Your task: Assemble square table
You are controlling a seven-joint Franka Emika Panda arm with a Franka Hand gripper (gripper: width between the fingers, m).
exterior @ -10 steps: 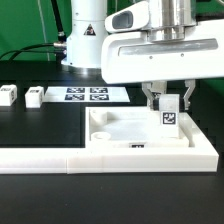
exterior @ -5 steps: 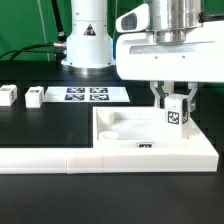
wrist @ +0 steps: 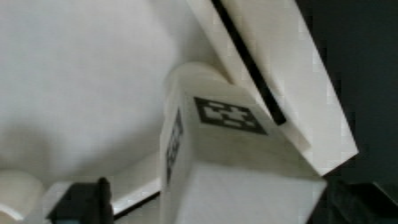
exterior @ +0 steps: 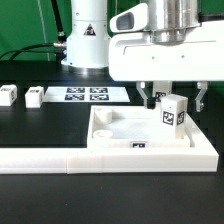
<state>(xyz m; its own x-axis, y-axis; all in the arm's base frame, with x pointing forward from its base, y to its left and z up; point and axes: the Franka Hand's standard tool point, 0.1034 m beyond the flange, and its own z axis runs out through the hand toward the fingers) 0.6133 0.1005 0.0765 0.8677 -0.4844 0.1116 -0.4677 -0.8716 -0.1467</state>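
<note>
1. The end effector (exterior: 176, 100) is standing open, jaws spread wide and gripping nothing; a gap is showing between each finger and the leg.
2. The leg (exterior: 172, 114) is standing directly between the fingertips and reaching below them, its long axis running upright, roughly parallel to the fingers.
3. Its foot is resting in the corner of the tabletop (exterior: 118, 146) beneath the end effector; I cannot tell whether it is seated in its hole.
4. The arm is hanging straight down over that corner, wrist vertical.
5. A short straight descent and closing would likely be enough for re-gripping.
6. Two spare legs (exterior: 10, 95) are lying on the worktop (exterior: 40, 125), well apart from the end effector.
</note>
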